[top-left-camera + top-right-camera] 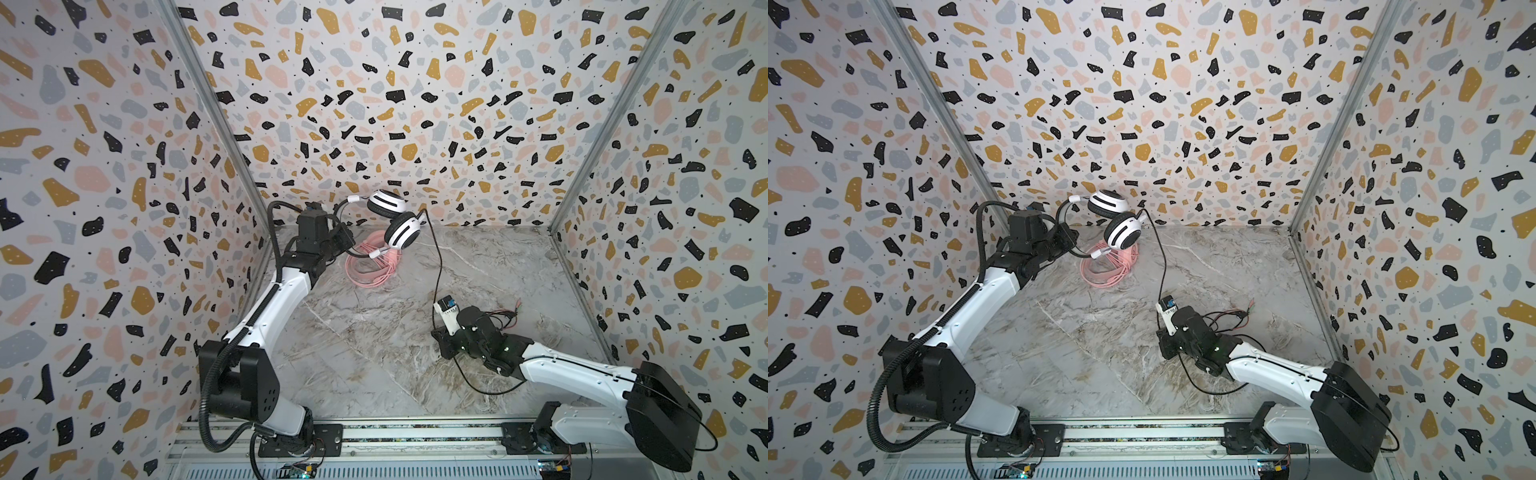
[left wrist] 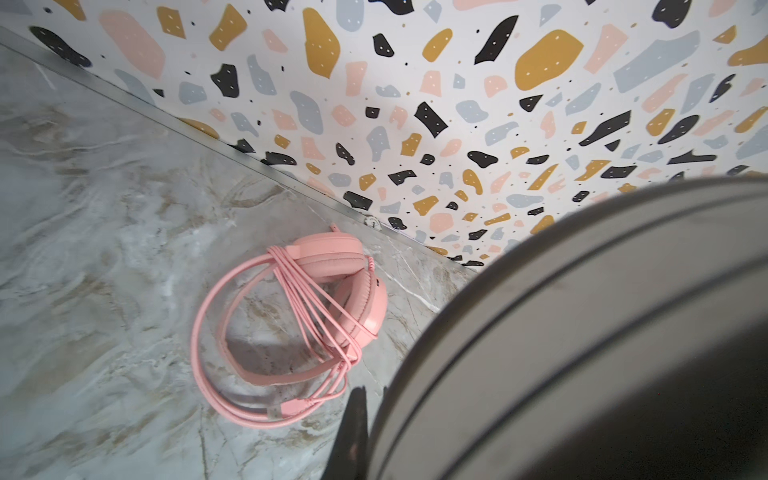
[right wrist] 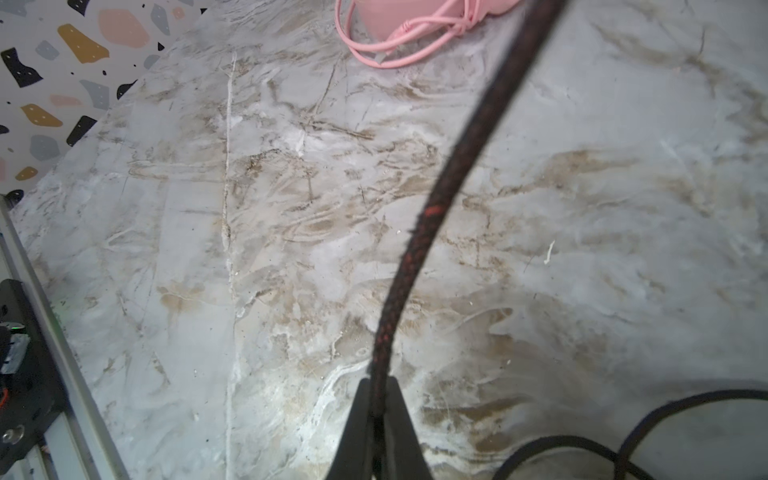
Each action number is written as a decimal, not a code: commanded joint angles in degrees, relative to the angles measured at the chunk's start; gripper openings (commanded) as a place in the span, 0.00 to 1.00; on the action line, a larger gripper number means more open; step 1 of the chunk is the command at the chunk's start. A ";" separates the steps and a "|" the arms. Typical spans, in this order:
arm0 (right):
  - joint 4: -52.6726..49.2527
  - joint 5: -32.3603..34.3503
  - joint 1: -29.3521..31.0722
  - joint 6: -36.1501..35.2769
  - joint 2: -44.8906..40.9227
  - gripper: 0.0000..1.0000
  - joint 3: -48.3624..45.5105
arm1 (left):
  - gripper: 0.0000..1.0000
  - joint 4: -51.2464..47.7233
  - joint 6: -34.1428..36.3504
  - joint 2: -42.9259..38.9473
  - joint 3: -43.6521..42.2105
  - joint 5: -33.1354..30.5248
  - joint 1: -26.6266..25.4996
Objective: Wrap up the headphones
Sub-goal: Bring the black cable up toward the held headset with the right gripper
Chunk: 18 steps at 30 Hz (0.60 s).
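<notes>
My left gripper (image 1: 348,244) (image 1: 1070,241) is shut on the thin black headband of the white-and-black headphones (image 1: 401,231) (image 1: 1122,232), holding them above the back of the table; both ear cups hang near the back wall. In the left wrist view the held headphones (image 2: 582,332) fill one side as a grey blur against one dark finger (image 2: 353,428). The black cable (image 1: 439,270) (image 1: 1163,270) drops from an ear cup to my right gripper (image 1: 436,332) (image 1: 1163,332) (image 3: 378,399), which is shut on it just above the table. The pink headphones (image 1: 372,268) (image 1: 1108,268) (image 2: 332,291) (image 3: 415,25) lie beneath, their cable wound round them.
Slack black cable (image 1: 486,388) (image 3: 623,440) loops on the marble table (image 1: 365,357) under my right arm. Thin loose wires (image 1: 508,312) lie on the table behind the right wrist. Patterned walls close three sides, and a metal rail (image 1: 415,434) runs along the front edge.
</notes>
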 commanded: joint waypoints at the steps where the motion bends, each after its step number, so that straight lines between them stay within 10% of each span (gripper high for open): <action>1: -20.74 0.36 0.31 -3.90 1.12 0.02 11.25 | 0.00 1.80 2.35 -2.07 0.01 -3.58 -1.58; 10: -38.41 5.55 2.30 -8.94 3.94 0.03 34.94 | 0.00 -0.50 7.95 -1.31 0.24 -7.78 -6.15; 18: -39.14 1.31 0.86 -11.33 6.18 0.03 38.08 | 0.00 -0.55 9.71 -1.76 0.21 -6.07 -6.18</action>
